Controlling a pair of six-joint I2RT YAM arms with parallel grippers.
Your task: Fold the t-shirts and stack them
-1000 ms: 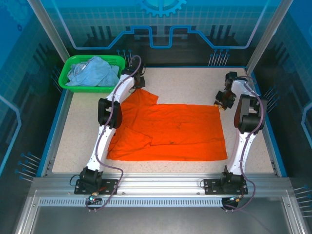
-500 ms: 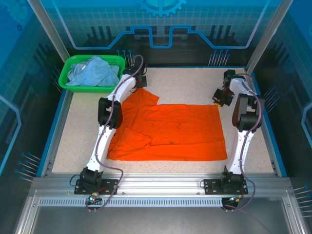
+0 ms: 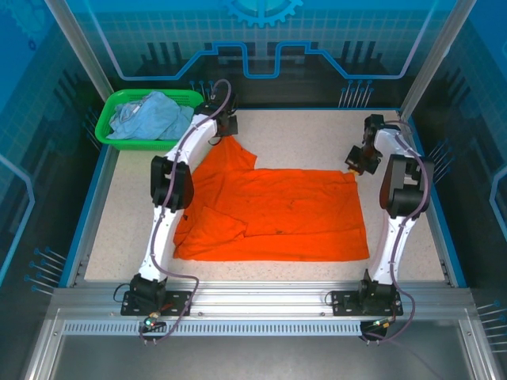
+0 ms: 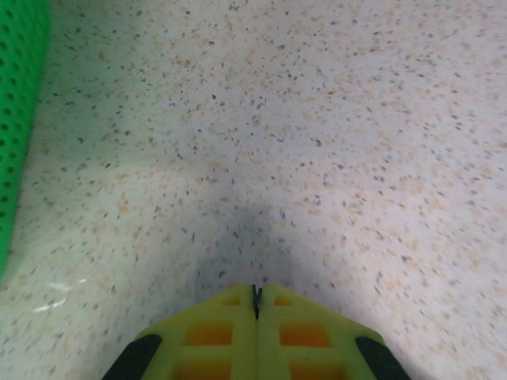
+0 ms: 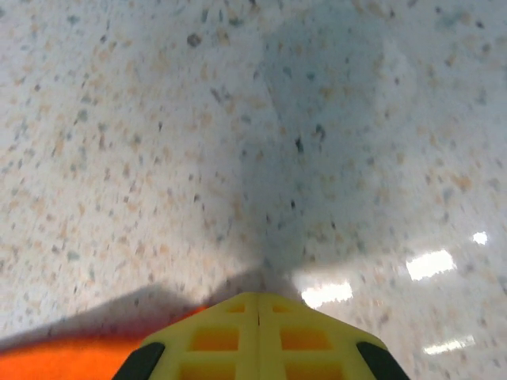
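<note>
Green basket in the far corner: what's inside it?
The green basket holds a crumpled pale blue t-shirt that fills most of it. Anything lying beneath that cloth is covered and cannot be seen.

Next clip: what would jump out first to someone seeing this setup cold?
A bright orange shirt lies spread across the middle of the table. The left gripper is shut at its far left corner, the right gripper at its far right one. A green basket in the table's far left corner holds a pale blue shirt.
</note>
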